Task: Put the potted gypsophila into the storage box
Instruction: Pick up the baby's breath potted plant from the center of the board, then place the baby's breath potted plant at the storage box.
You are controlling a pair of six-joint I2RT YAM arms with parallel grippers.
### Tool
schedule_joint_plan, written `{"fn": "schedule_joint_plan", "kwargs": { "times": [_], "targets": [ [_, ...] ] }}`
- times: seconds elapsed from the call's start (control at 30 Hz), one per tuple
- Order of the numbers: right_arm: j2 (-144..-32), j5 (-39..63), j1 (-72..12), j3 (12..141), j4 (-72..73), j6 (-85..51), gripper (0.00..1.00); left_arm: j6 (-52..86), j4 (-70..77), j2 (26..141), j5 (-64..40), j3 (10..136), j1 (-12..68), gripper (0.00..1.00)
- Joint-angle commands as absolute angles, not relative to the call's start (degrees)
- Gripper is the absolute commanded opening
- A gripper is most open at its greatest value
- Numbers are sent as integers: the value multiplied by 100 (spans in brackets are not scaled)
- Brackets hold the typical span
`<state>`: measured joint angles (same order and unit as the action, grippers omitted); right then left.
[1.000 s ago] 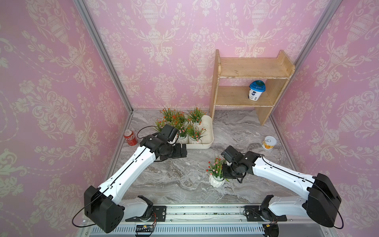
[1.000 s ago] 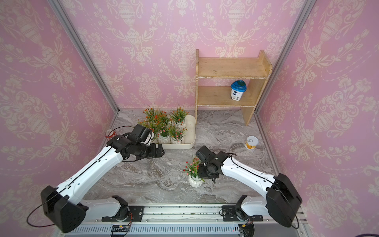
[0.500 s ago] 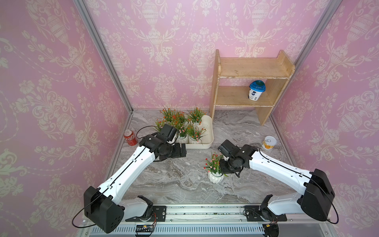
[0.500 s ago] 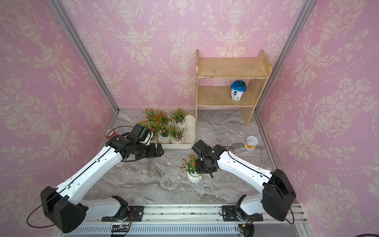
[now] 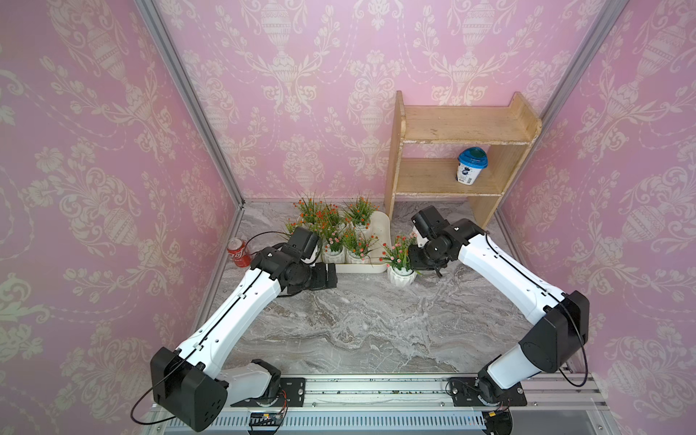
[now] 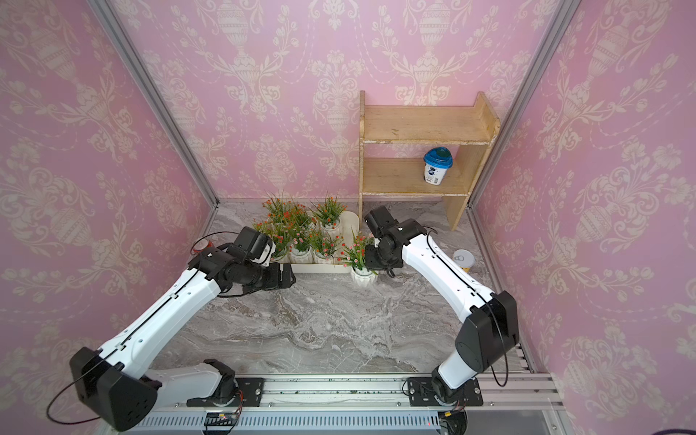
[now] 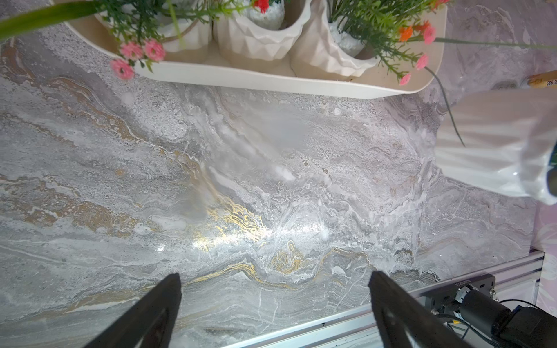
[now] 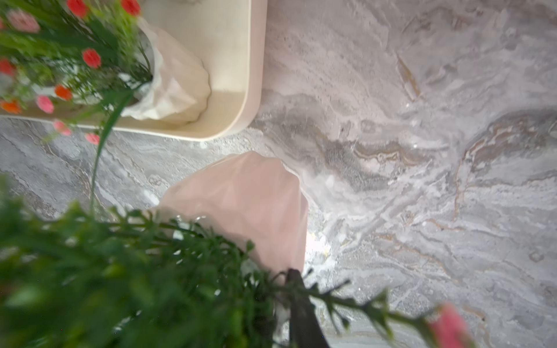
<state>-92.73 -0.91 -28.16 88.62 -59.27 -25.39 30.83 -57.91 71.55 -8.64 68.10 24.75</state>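
White-potted gypsophila [image 5: 400,265] is upright, sprigs pointing up, beside the storage box [image 5: 382,229].

Pink walls [image 5: 339,75] papered with pale urns and garlands close in on three sides, grey metal posts [image 5: 188,98] in the corners. A wooden shelf [image 5: 463,130] — two tiers — stands at the back on grey marbled floor [image 5: 357,320], gold-veined, glinting under bright light.

Bright, even light; glare on the tabletop [image 7: 238,238]; right wrist view blurred.
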Motion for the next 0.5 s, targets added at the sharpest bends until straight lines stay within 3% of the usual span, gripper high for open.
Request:
{"fn": "schedule_joint_plan", "kwargs": {
  "times": [0.0,0.47],
  "targets": [
    [-9701,-56,-2684,9664,-6043,-2110,0,2876,-6038,7075,-782,6978,2391,99],
    [-12093,208,-2264,13212,-6689,-1854,0,2655,-6122,7236,-826,7025,2106,99]
  ]
}}
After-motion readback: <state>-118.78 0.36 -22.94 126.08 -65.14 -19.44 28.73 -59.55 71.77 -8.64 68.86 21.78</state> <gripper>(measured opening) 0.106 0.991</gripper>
